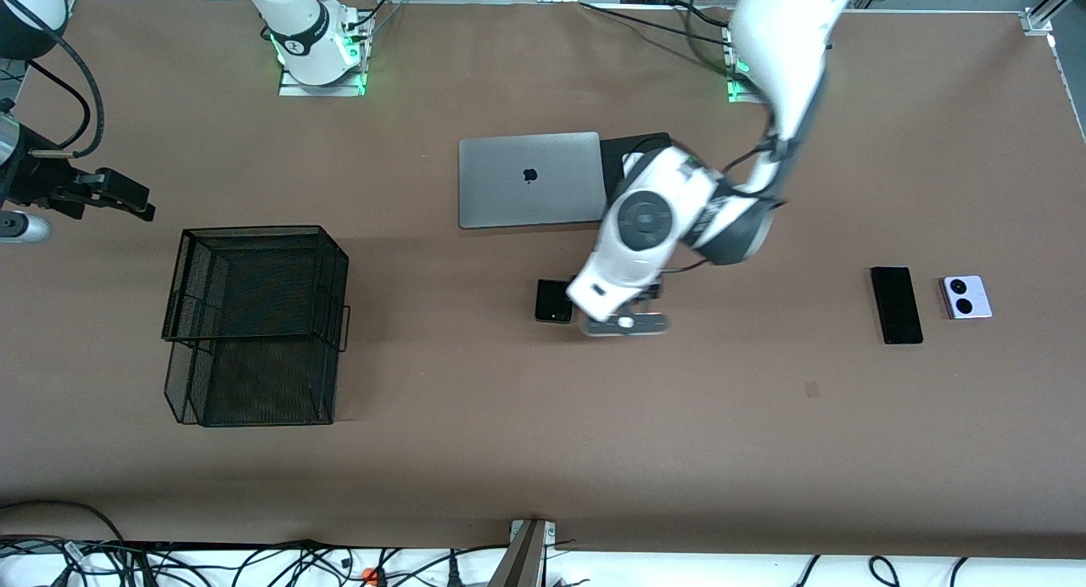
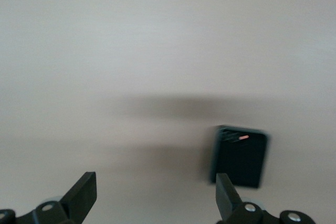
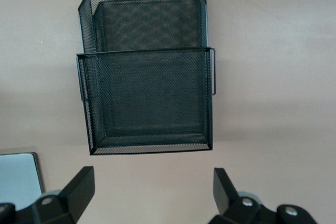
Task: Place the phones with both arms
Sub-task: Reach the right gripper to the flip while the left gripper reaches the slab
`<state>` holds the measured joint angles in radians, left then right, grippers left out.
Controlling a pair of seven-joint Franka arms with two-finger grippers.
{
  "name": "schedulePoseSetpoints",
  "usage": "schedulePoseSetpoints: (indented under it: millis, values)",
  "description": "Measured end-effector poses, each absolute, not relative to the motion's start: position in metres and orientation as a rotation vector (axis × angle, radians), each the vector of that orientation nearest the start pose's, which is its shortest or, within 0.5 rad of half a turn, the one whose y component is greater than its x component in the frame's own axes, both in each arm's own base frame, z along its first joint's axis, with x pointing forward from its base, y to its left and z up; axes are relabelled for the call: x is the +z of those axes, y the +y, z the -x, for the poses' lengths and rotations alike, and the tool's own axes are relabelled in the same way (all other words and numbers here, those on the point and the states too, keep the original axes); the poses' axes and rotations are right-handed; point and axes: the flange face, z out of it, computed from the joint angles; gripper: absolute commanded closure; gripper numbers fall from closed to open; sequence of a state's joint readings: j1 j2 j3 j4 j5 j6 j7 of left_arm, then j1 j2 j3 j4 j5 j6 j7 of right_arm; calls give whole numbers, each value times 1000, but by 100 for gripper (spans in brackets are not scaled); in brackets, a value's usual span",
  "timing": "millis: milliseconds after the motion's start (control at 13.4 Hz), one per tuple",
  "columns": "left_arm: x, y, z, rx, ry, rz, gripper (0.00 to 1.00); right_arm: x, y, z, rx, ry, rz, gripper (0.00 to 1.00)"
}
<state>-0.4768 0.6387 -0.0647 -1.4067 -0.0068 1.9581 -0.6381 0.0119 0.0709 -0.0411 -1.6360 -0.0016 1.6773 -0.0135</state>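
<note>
The small square black flip phone (image 1: 553, 301) lies on the brown table, nearer the front camera than the laptop. My left gripper (image 2: 156, 199) is open and empty, up in the air over the table near this phone (image 2: 240, 156), which shows just off one fingertip (image 2: 227, 192) in the left wrist view. In the front view the left wrist (image 1: 628, 311) covers the fingers. The long slim black slab (image 1: 897, 304) and the lavender-white phone (image 1: 965, 297) lie side by side toward the left arm's end. My right gripper (image 1: 136, 204) is open and empty (image 3: 153, 190), up in the air over the table beside the mesh basket.
A black wire-mesh basket (image 1: 254, 324) stands toward the right arm's end; it also shows in the right wrist view (image 3: 147, 77). The shut silver laptop (image 1: 530, 178) lies mid-table, with a black pad (image 1: 636, 144) beside it, partly under the left arm. A laptop corner (image 3: 18, 179) shows in the right wrist view.
</note>
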Motion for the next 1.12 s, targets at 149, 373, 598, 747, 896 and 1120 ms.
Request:
schedulePoseSetpoints:
  millis: [149, 373, 598, 747, 896, 1120]
  values:
    - [338, -300, -619, 300, -240, 2976, 0, 554, 5, -586, 59, -28, 3137, 0]
    - [334, -213, -630, 417, -327, 2764, 0, 542, 76, -593, 15, -83, 3123, 0]
    - [338, -148, -641, 497, -286, 2725, 0, 521, 180, -587, 13, -3, 3126, 0]
    - [345, -100, -650, 536, -201, 2756, 0, 508, 246, -583, 13, 74, 3127, 0]
    - [355, -43, -657, 556, -153, 2801, 0, 493, 314, -582, -6, 109, 3122, 0]
    - [365, 37, -661, 496, -97, 2879, 0, 454, 399, -582, -70, 132, 3100, 0]
